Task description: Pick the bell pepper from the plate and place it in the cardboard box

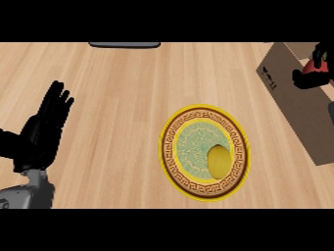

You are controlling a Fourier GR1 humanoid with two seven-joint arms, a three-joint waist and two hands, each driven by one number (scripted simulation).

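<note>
A red bell pepper point(313, 65) shows as a small patch between the curled fingers of my right hand point(330, 62), which is shut on it. That hand hangs over the open top of the cardboard box point(299, 110) at the right edge of the head view. Most of the pepper is hidden by the fingers. The yellow-rimmed patterned plate point(180, 147) lies at the counter's middle, left of the box. My left hand point(43, 130) rests open at the left, fingers up, far from the plate.
A yellow round object point(219, 161) sits on the plate's lower right part. A dark grey flat thing point(125, 44) lies at the counter's far edge. Bare wooden counter stretches between my left hand and the plate.
</note>
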